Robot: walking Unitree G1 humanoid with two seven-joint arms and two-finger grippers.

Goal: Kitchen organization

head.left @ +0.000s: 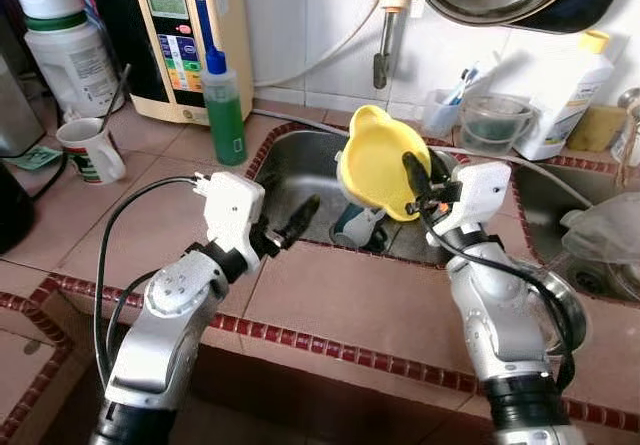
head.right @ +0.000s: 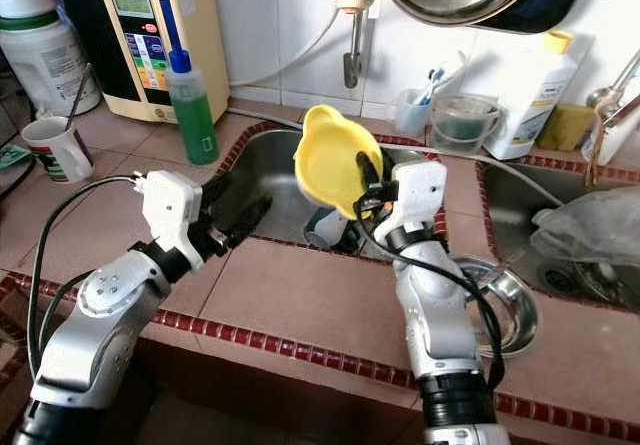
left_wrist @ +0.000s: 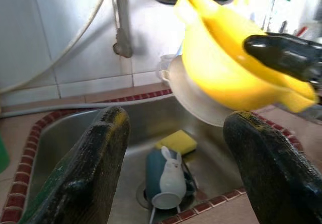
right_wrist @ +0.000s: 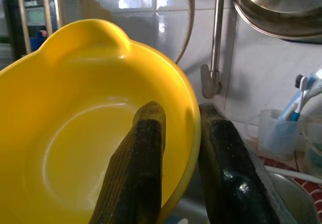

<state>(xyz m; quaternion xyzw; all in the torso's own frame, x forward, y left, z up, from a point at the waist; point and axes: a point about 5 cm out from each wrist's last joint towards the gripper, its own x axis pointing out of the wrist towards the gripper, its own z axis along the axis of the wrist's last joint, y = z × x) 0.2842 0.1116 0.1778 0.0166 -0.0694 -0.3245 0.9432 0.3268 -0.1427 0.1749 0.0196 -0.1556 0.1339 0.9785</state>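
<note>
Risk first, head views: right end effector pinches yellow bowl by its rim only, one finger inside, one outside, bowl tipped steeply and held in the air over the sink, near the sink's front edge. Thin rim pinch on smooth plastic, so my guess is it could swivel or slip out and drop onto the cup lying at the drain. Left end effector hangs over the sink's front-left edge, fingers spread, holding nothing; any sweep toward the bowl could knock it. Green bottle stands on the tabletop just beside the sink's back-left corner and a mug sits toward the tabletop's left edge, both well apart from the arms. Left wrist view: spread fingers frame the cup and a yellow sponge on the sink floor, bowl hanging above them; faucet close behind, so a lift may clip it. Right wrist view: fingers clamp the bowl wall near one side, load is off-centre, rotation likely under a quick move.
</note>
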